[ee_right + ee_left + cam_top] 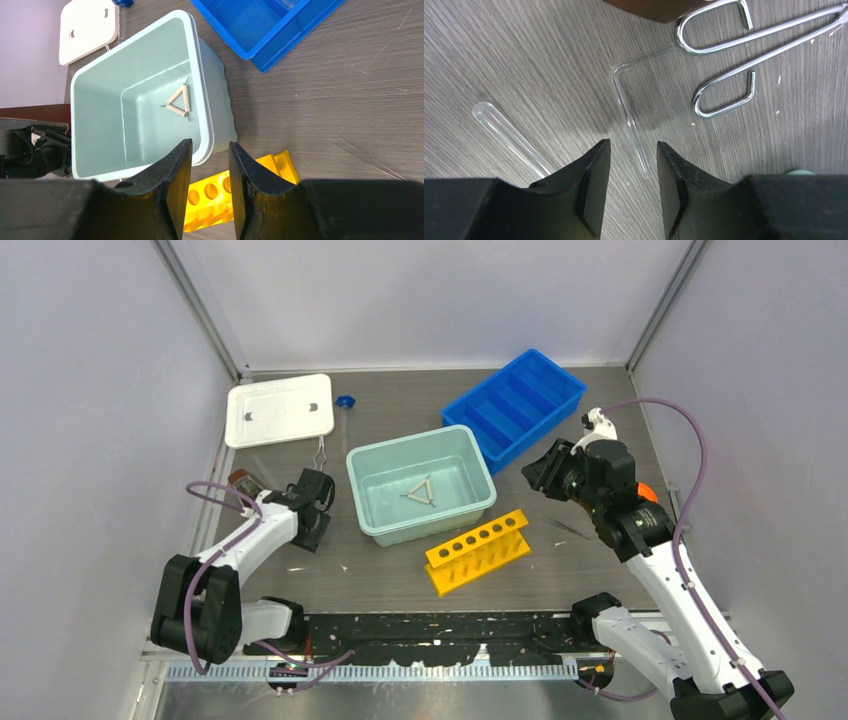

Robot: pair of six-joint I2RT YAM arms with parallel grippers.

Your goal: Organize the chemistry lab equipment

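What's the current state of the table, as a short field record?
left jaws: open, low over the table, bent glass tube lying between the tips
near them: test tube to the left in the wrist view, metal tongs farther out, both flat on the table
right jaws: open, empty, right of the teal tub in the top view
tub contents: wire triangle only
blue tray: behind the tub, just right of centre
also on table: yellow rack, white lid

Top camera: high, behind the arm bases, looking down over the grey wood-grain tabletop (pixel 380 580). Left wrist camera: very near that surface, facing down; shares silvery wire tongs (pixel 752 85) with top. Right wrist camera: farther off, oblique; shares pale teal plastic tub (pixel 216 95) with top.
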